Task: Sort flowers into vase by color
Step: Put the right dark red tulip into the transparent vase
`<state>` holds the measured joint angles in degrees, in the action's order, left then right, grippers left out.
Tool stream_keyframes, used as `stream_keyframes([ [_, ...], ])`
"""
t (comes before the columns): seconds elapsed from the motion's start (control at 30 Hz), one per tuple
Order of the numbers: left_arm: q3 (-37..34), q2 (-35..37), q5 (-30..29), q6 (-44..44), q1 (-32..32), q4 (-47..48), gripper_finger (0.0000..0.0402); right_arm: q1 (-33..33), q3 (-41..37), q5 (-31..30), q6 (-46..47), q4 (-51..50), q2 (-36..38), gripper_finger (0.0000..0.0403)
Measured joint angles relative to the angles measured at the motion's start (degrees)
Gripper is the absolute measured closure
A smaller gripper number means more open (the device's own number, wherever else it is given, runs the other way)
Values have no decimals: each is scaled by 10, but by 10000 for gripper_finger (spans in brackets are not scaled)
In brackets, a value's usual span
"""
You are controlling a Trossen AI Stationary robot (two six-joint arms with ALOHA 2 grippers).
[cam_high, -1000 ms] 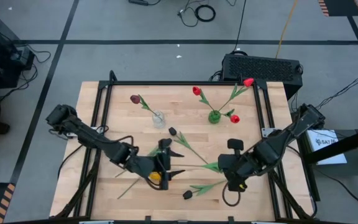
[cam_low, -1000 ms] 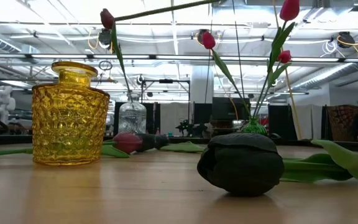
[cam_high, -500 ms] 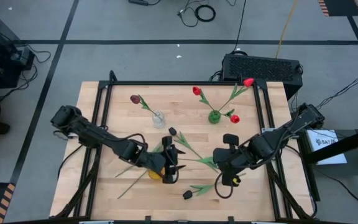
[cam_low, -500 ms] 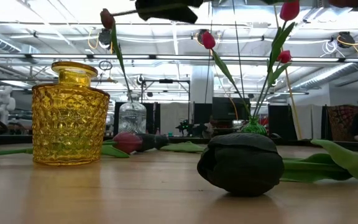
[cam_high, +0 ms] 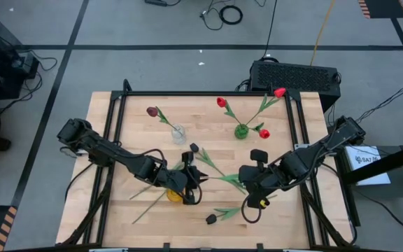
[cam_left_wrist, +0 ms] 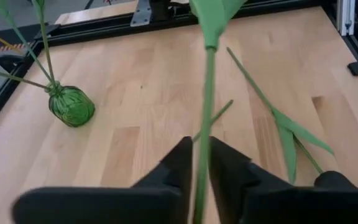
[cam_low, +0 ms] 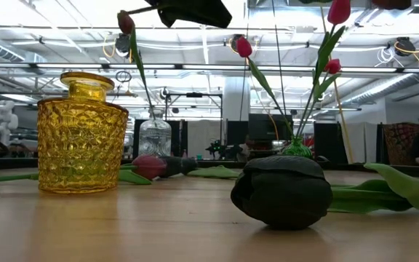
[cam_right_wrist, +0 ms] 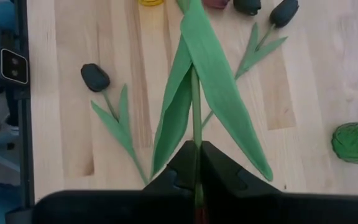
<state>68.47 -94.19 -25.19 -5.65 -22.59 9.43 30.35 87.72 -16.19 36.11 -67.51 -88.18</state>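
A dark-headed flower (cam_high: 219, 180) hangs lifted between my two grippers; its head (cam_low: 195, 11) shows high in the low view. My left gripper (cam_high: 196, 178) is shut on its stem, above the yellow vase (cam_high: 175, 197). My right gripper (cam_high: 247, 180) is shut on the stem's other end. The clear vase (cam_high: 178, 133) holds a maroon flower (cam_high: 152, 111). The green vase (cam_high: 241, 131) holds three red flowers (cam_high: 221, 102). Three dark flowers (cam_high: 194, 148) (cam_high: 211, 219) lie flat on the table. My left gripper pinches the green stem (cam_left_wrist: 202, 163) between its two fingers, coming level from the table's left. The stem runs on forward from the fingers to its leaves (cam_left_wrist: 213, 15), clear of the table. My right gripper pinches the same stem (cam_right_wrist: 195, 134) just below its two long leaves (cam_right_wrist: 213, 81), coming steeply down from the table's right. The stem runs straight on from the fingers, lifted clear of the table.
A maroon head (cam_low: 149, 166) and a dark head (cam_low: 179, 166) lie on the table behind the yellow vase (cam_low: 81, 135). A black rail frame (cam_high: 110, 126) edges the tabletop. Bare wood shows at the near left (cam_high: 110, 210) and far middle (cam_high: 201, 112).
My left gripper has gone a little toward the table's right edge, up to the stem, and has shut on it. My right gripper has carried the flower toward the table's left, and the dark head has come into the top of the low view.
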Motion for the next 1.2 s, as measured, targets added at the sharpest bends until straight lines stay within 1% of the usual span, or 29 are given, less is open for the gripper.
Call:
stream_keyframes([
  [0.13, 0, 0, -2, 4, 1, 0, 392, 0, 0, -1, 7, -5, 0, 395],
  [0.27, 0, 0, -1, 5, 0, 4, 396, 2, 0, -26, 13, -4, 0, 385],
  [0.37, 0, 1, 10, 5, 0, 13, 396, 3, 0, -33, 12, -7, 0, 358],
  [0.47, 0, 9, 12, 5, 0, 43, 398, 3, 0, -36, 9, -21, 0, 316],
  [0.57, 0, 27, 12, 0, 0, 89, 398, 13, 0, -52, 9, -38, 2, 274],
  [0.63, 0, 45, 11, -9, 0, 123, 398, 21, 0, -79, 14, -52, 7, 252],
  [0.73, 0, 83, 11, -29, -3, 174, 399, 43, 0, -138, 41, -95, 17, 229],
  [0.83, 0, 127, 17, -35, -20, 207, 399, 68, 0, -206, 86, -137, 31, 221],
  [0.93, 0, 170, 32, -27, -48, 217, 399, 97, 0, -249, 120, -161, 43, 221],
  [0.97, 0, 184, 29, -25, -57, 214, 399, 105, 0, -260, 130, -163, 46, 221],
  [1.07, -3, 216, -23, -8, -81, 171, 399, 126, -15, -329, 157, -147, 50, 220],
  [1.13, -9, 226, -51, 19, -90, 129, 399, 135, -40, -382, 159, -102, 50, 220],
  [1.2, -14, 228, -67, 47, -92, 72, 400, 138, -78, -421, 142, -28, 50, 220],
])
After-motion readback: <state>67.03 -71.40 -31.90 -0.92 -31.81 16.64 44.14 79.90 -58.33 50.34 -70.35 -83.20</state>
